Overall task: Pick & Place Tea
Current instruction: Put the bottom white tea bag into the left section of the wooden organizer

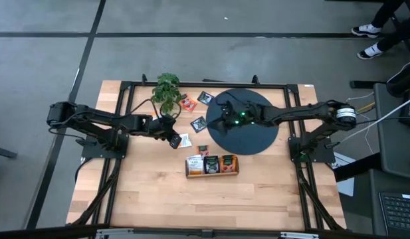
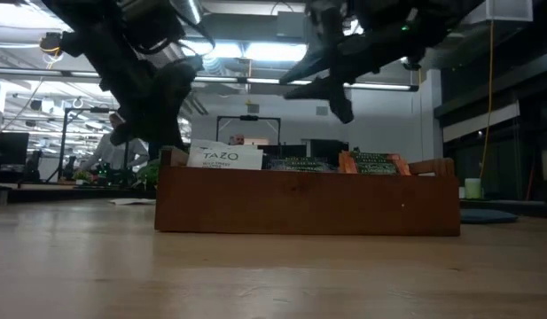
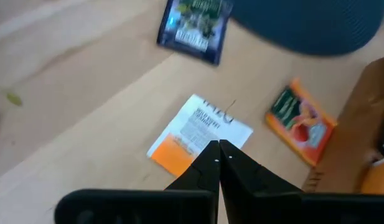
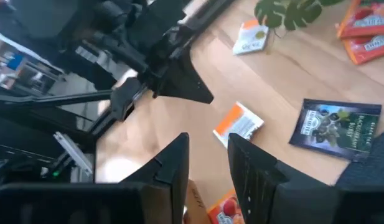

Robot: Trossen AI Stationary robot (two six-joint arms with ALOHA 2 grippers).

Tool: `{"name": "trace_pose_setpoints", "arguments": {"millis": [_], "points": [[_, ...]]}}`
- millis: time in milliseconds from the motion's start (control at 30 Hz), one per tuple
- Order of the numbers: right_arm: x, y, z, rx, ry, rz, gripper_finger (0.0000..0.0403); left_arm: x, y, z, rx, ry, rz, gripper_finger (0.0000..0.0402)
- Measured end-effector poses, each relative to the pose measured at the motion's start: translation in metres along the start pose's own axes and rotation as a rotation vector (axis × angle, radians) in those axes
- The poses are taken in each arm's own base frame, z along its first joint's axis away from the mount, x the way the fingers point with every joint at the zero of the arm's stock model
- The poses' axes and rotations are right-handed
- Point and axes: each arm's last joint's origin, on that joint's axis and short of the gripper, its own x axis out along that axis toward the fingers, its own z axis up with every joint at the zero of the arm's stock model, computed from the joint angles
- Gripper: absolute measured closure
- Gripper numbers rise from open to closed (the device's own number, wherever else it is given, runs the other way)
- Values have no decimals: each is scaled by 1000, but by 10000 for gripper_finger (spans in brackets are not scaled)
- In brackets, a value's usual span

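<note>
Wooden table (image 1: 151,192) lies bare between tea box (image 1: 212,166) and near edge.

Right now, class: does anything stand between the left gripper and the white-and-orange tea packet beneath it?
Nothing visible does. The left gripper, fingers shut, hangs just above the white-and-orange tea packet, which lies flat on bare table with no object over it.

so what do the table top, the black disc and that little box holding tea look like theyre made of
Table top: pale wood planks, matte, with visible grain and seams, probably butcher block. Black disc: dark and matte, and the left wrist view shows fine ridges, so perhaps rubber or woven mat; hard to say. Box: brown wood with a plain smooth face, likely unvarnished.
</note>
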Motion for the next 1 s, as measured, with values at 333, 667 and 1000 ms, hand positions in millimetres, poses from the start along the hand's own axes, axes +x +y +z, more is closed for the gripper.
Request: {"name": "trace_pose_setpoints", "arguments": {"millis": [333,667,1000], "points": [[39,-6,-1,16,204,-42,290,38,1,-19,5,114,95,399],[59,-12,9,-3,290,-104,290,57,3,-26,13,166,125,399],[50,-41,29,106,300,-125,290,59,3,-26,15,137,133,399]]}}
